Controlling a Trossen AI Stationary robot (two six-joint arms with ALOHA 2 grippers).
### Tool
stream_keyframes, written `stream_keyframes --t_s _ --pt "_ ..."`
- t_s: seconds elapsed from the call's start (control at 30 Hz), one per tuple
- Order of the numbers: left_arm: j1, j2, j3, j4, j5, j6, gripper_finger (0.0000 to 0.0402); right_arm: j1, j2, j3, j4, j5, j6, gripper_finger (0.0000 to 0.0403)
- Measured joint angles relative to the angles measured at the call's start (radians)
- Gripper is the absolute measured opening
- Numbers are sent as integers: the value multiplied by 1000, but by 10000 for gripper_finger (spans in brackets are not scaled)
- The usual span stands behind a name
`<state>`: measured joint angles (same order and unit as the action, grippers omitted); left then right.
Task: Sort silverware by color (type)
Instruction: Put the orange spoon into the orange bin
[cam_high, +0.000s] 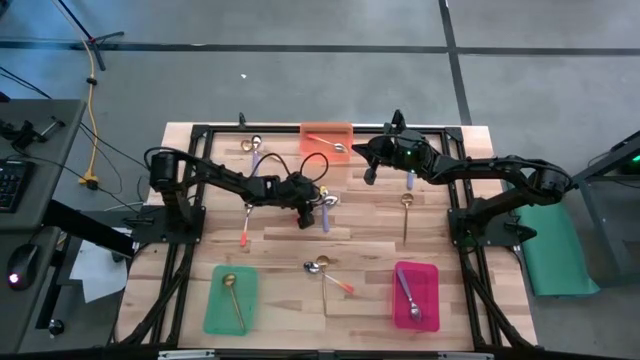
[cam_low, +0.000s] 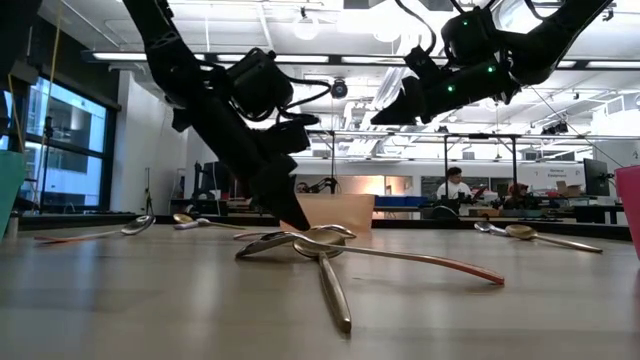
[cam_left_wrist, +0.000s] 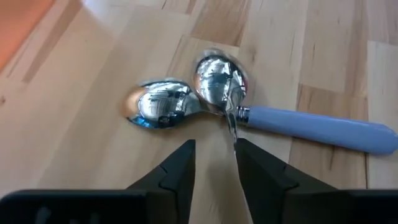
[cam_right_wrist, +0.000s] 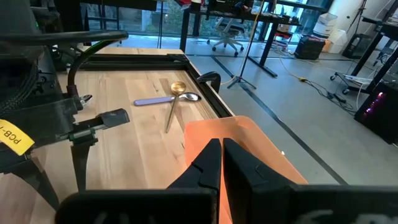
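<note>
Spoons (cam_left_wrist: 186, 99), 2 glossy oval bowls touching, 1 matte purple handle, lie before the open left hand (cam_left_wrist: 213, 163)

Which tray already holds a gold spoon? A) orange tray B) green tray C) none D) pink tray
B: in the high view the green tray holds a gold spoon, while the orange tray holds an orange-handled spoon and the pink tray a purple-handled spoon.

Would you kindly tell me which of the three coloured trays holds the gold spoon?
The green tray at the table's near left corner; its gold spoon lies lengthwise inside, while the orange and pink trays hold silver-bowled spoons.
</note>
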<state>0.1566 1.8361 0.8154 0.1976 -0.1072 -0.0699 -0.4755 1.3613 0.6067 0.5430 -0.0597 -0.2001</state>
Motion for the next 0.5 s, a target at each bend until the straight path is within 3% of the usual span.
stream_keyframes --t_s 0.2,0.5 --pt "0 -22 -3 -20 -1 -4 101 0 0 0 0 0 0 0" --pt "-13 -34 -3 -14 6 -15 136 0 0 0 0 0 0 0"
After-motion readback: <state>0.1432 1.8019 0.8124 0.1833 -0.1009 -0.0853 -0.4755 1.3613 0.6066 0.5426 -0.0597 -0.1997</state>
